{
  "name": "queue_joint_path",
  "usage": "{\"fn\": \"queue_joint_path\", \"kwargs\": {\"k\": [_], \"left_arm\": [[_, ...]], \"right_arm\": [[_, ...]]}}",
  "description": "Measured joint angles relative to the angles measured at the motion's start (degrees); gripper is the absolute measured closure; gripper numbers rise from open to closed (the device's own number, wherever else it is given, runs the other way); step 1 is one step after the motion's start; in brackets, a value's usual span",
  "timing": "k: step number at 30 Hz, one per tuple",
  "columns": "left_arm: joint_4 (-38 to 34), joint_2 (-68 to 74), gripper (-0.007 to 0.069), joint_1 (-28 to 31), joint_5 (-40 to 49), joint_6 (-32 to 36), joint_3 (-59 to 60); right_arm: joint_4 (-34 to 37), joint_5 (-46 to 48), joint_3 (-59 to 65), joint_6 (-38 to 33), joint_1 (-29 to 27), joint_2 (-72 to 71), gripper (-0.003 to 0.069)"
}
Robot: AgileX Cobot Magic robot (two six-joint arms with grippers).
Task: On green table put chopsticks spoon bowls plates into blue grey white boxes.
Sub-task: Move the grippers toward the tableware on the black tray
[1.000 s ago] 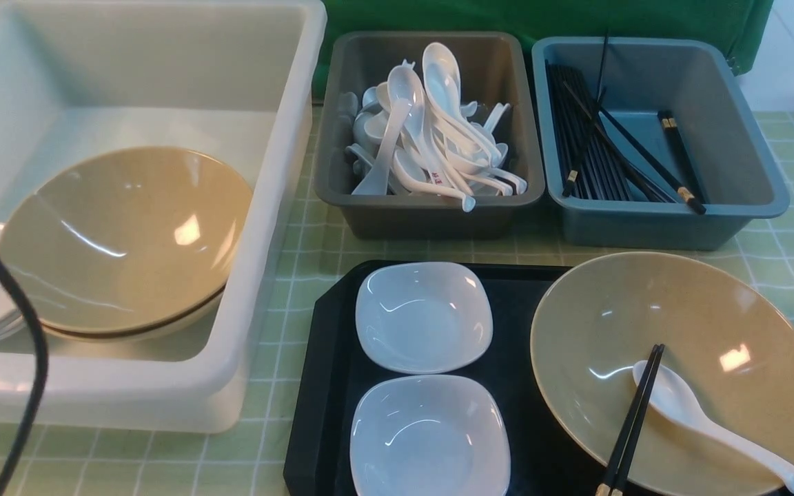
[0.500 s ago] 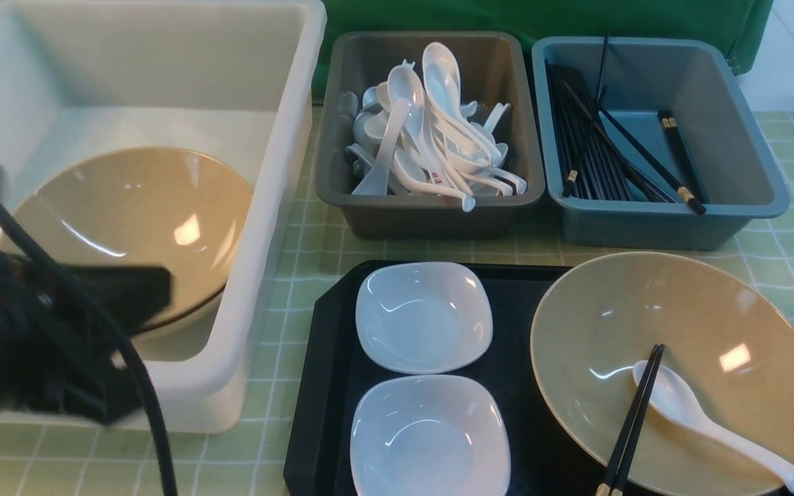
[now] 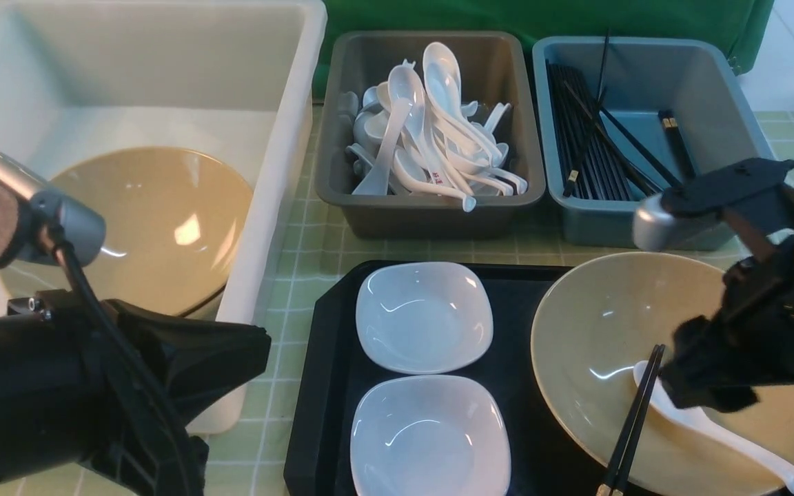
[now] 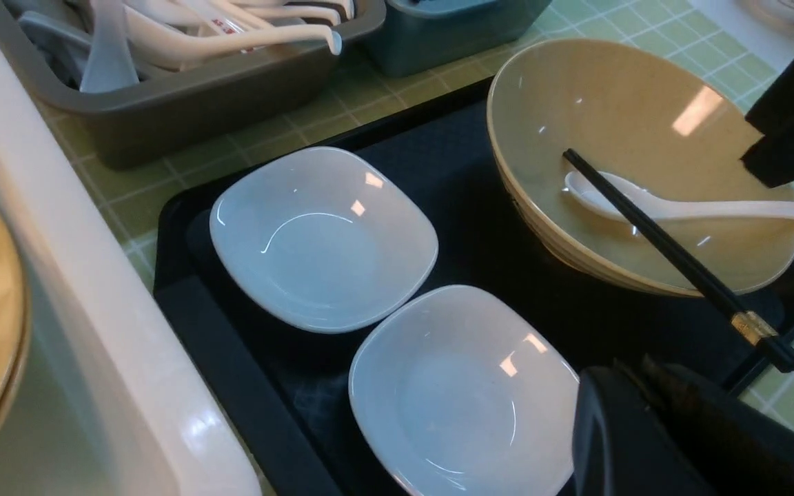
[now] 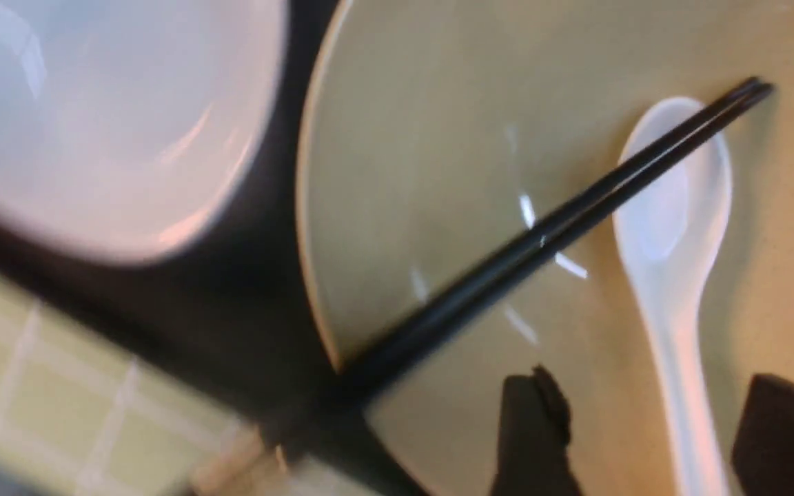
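Spoon (image 3: pixel 741 439): lower right of frame, in bowl (image 3: pixel 597 324), chopsticks (image 3: pixel 628 430) across it. Right claw (image 5: pixel 652 399): apart, over handle. Left claw (image 4: pixel 638 386): together, empty. Step, likely: spoon pickup. Next: close, lift clear of chopsticks, carry to grey box (image 3: pixel 431 213).

Green table (image 3: pixel 300 241) holds white box (image 3: pixel 280 172), grey box (image 3: pixel 424 222), blue box (image 3: pixel 604 232) and black tray (image 3: pixel 321 358).

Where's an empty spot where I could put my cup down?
Free: the back of the white box behind the tan bowl; the blue box floor beside the chopsticks; the green table strip between white box and black tray. Crowded: the grey box heaped with spoons, and the tray, filled by dishes.
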Motion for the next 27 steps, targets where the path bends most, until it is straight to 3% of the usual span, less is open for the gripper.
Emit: {"fn": "queue_joint_path", "kwargs": {"k": [4, 13, 18, 21, 27], "left_arm": [[-0.6, 0.0, 0.0626, 0.0, 0.0, 0.0, 0.0], [-4.2, 0.0, 0.0626, 0.0, 0.0, 0.0, 0.0], [-4.9, 0.0, 0.0626, 0.0, 0.0, 0.0, 0.0], [-5.1, 0.0, 0.0626, 0.0, 0.0, 0.0, 0.0], [-5.1, 0.0, 0.0626, 0.0, -0.1, 0.0, 0.0]], "right_arm": [[-0.7, -2.2, 0.0, 13.6, 0.4, 2.6, 0.0212], [2.0, -3.1, -0.1, 24.9, -0.5, 7.6, 0.0200], [14.3, -3.1, -0.1, 20.9, -7.9, 10.6, 0.0193], [24.2, -3.2, -0.1, 13.2, -12.9, 12.4, 0.0193], [26.3, -2.7, -0.4, 8.3, -14.4, 13.8, 0.0192]]}}
